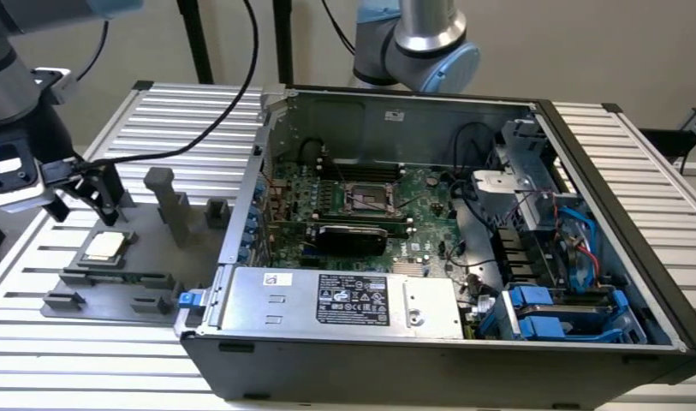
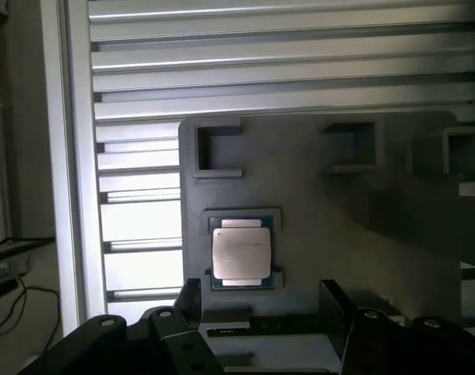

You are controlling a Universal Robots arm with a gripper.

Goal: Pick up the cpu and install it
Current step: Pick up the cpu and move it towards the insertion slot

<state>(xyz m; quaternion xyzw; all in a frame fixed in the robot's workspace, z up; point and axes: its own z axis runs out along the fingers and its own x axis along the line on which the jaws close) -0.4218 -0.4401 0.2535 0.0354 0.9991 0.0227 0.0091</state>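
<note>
My gripper (image 1: 87, 199) hung just above cpu (image 1: 104, 247), jaws spread wide, gripping nothing. Cpu lay flat in recess of grey fixture (image 1: 148, 261), outside computer case (image 1: 439, 368). Socket (image 1: 371, 199) looked unfilled. Pick not made; install undone, I judged.

fingers (image 2: 335, 311): we count two
chip (image 2: 241, 254): we count one, near the fingers
computer case (image 1: 439, 370): we count one

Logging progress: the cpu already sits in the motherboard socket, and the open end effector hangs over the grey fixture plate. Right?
No. The cpu lies on the grey fixture plate, outside the case, as the exterior view shows. The open end effector does hang over that plate.
</note>
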